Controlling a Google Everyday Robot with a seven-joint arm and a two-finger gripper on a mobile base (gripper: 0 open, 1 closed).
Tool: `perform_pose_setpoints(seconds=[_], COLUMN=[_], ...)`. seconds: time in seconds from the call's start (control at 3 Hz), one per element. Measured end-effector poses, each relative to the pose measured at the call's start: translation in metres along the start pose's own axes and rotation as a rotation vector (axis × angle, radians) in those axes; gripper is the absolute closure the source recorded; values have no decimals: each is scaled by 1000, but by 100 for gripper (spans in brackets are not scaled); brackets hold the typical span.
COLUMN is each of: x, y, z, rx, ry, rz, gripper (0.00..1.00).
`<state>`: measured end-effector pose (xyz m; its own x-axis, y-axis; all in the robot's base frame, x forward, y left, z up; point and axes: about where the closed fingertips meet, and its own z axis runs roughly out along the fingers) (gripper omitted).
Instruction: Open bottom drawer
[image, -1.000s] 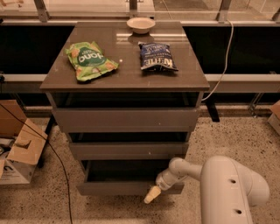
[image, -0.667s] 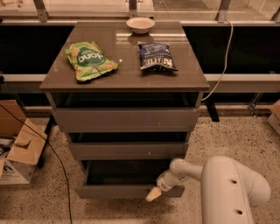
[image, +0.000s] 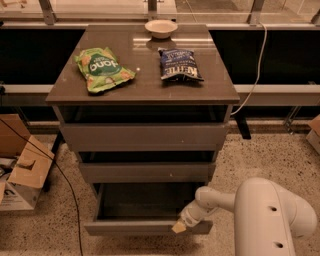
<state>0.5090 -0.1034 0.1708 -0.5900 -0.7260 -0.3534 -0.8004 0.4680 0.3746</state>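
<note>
The bottom drawer (image: 145, 227) is the lowest of the cabinet's three drawers, with a plain grey-brown front. It stands pulled out well past the two above, and its shallow dark grey interior (image: 142, 200) shows. My gripper (image: 180, 226) is at the right part of the drawer's front edge, its pale tip against the top rim. My white arm (image: 265, 215) reaches in from the lower right. The middle drawer (image: 145, 171) and top drawer (image: 142, 136) stand slightly out.
On the cabinet top (image: 142, 85) lie a green chip bag (image: 102, 67), a blue chip bag (image: 180, 65) and a white bowl (image: 161, 27). A cardboard box (image: 22, 167) and a black cable (image: 65, 185) are on the floor at left. A white cable (image: 255, 70) hangs at right.
The bottom drawer has slid further out towards the camera, showing more of its interior. My gripper has moved with its front edge, down and towards the camera.
</note>
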Motion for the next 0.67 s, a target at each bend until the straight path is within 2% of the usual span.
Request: perform_pose_setpoints(seconds=[0.33, 0.67], x=[2, 6], y=[2, 6], z=[0, 2], rx=[-3, -9], ry=[3, 5], rz=[2, 13], gripper=[81, 51])
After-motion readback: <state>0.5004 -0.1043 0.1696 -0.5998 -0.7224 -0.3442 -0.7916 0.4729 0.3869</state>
